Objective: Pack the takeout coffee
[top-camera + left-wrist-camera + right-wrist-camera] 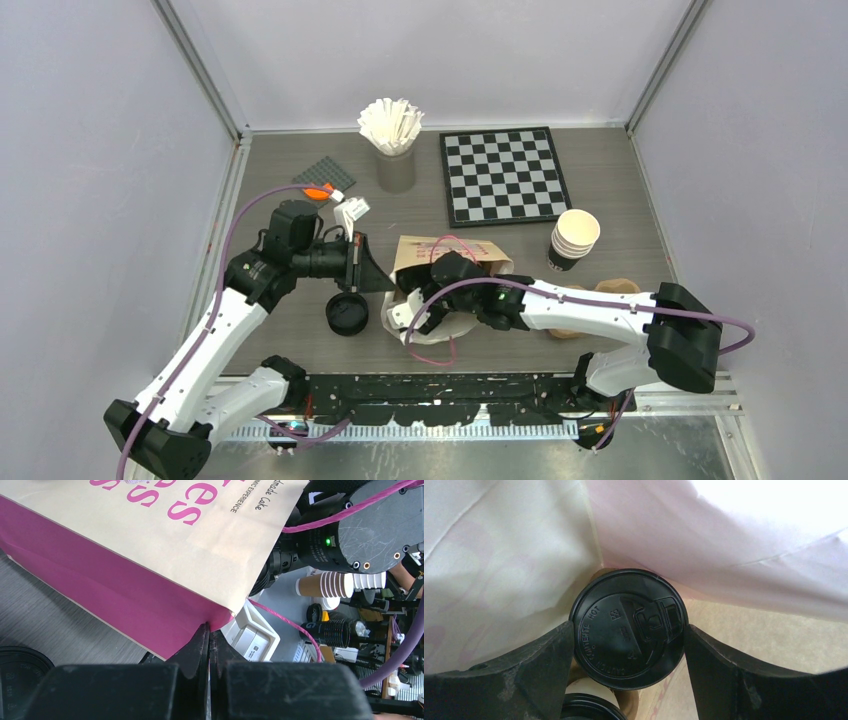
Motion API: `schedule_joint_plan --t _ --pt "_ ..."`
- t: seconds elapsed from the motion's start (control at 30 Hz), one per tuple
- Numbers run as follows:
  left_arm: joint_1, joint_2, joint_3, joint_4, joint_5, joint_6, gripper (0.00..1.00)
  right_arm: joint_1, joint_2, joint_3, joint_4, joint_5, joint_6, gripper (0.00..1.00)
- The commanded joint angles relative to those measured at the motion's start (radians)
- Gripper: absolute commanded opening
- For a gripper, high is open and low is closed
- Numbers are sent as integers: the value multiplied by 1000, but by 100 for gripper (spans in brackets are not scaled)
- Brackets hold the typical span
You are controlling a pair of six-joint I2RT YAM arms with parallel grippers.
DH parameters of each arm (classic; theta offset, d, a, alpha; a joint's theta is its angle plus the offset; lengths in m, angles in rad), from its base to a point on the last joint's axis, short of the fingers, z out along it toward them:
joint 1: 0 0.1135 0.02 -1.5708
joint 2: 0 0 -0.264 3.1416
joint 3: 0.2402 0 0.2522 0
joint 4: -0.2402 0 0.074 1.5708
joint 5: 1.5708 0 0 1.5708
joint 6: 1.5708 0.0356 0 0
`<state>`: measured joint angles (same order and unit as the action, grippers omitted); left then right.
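The left arm rises from its base and bends to the right. The left gripper is clenched on the pink side fold of the paper bag. The right arm stretches left, low over the table, with the right gripper inside the bag. Its fingers stand wide and flank a takeout coffee cup at the black lid, one on each side. A second lid shows just below. Black cup lids lie outside, near the left gripper.

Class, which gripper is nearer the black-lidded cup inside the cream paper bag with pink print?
Right. The right gripper is inside the cream paper bag, fingers flanking the black-lidded cup; the left gripper pinches the bag's corner from outside.
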<state>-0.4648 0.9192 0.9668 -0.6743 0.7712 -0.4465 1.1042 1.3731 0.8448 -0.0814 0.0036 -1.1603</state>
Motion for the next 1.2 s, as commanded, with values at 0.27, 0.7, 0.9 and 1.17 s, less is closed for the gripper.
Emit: schedule_joint_plan --t 0.27,0.7,0.9,1.17 --pt "-3 8 46 -2 8 -6 0 -13 -2 43 -51 23 42 93" --pt "-3 14 54 -6 -5 -1 0 -13 -12 74 -84 12 47 93" --pt "-3 21 63 1 -7 -6 0 -13 -20 79 -94 11 53 94" --pt "-3 30 68 5 -9 -7 0 -13 -27 93 -111 10 50 96"
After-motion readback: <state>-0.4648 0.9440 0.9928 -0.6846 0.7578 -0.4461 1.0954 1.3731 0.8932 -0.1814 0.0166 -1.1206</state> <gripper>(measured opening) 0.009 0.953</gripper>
